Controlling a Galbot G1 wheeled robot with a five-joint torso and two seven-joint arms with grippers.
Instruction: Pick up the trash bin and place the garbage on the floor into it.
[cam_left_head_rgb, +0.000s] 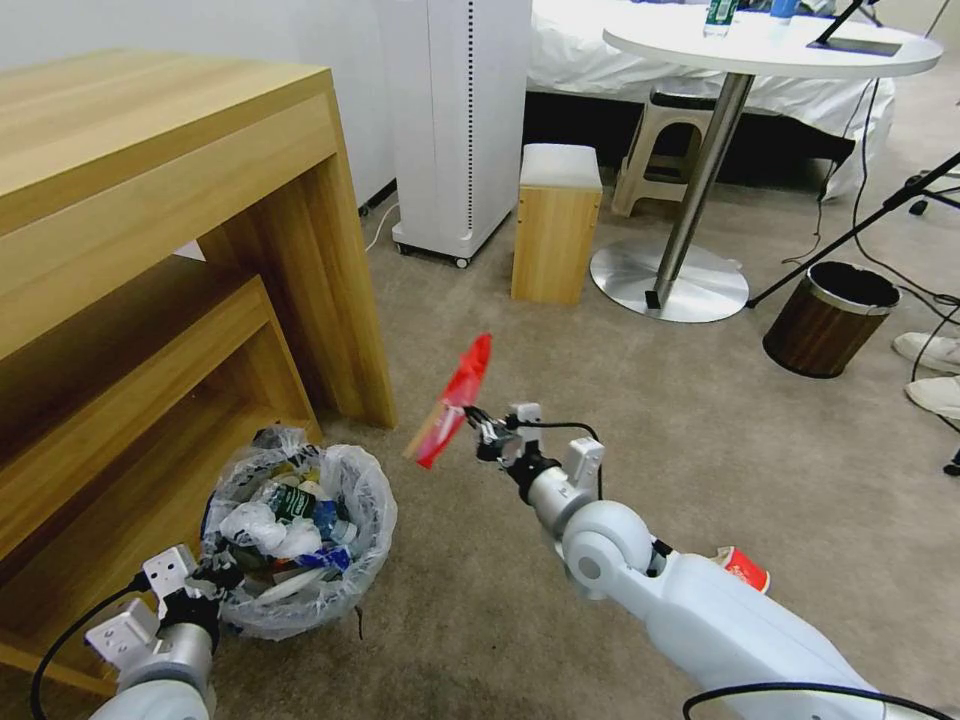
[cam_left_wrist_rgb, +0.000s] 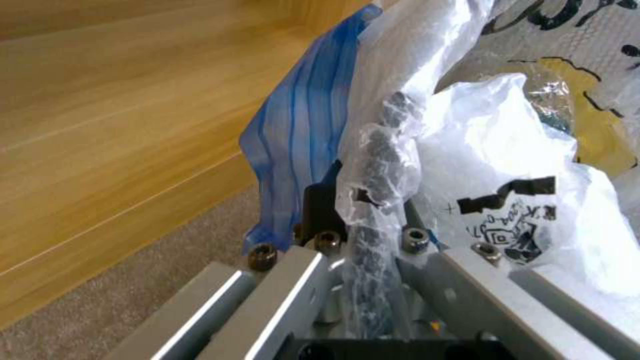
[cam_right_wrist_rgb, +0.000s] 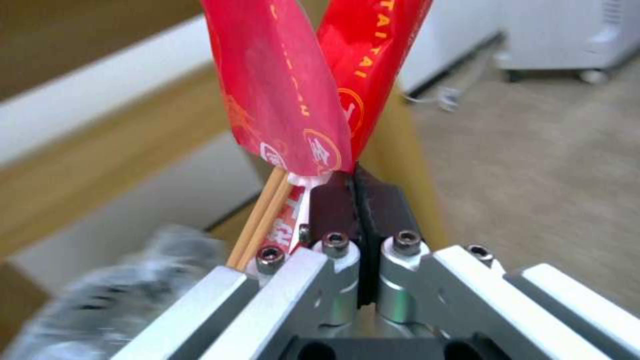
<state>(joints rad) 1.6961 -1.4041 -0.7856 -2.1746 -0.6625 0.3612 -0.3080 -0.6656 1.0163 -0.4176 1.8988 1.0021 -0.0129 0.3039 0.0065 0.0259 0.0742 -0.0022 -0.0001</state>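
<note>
Closest to the head camera, the left tool (cam_left_head_rgb: 205, 580) is clamped on the rim of the small round dark trash bin (cam_left_head_rgb: 300, 540) lined with a crinkly translucent white plastic bag (cam_left_wrist_rgb: 493, 165); bag film is bunched between its closed fingers. That bin sits low beside the light wooden shelf unit (cam_left_head_rgb: 150, 250), holding crumpled papers and blue-white wrappers. Right of it and higher, the right tool (cam_left_head_rgb: 478, 428) is shut on a long red packet (cam_left_head_rgb: 455, 400) with wooden sticks (cam_right_wrist_rgb: 261, 220) poking from it, lifted above the beige short-pile carpet floor (cam_left_head_rgb: 650, 420) and well apart from the bin. A crushed red-white cup (cam_left_head_rgb: 742, 568) lies on the carpet beside the right arm.
</note>
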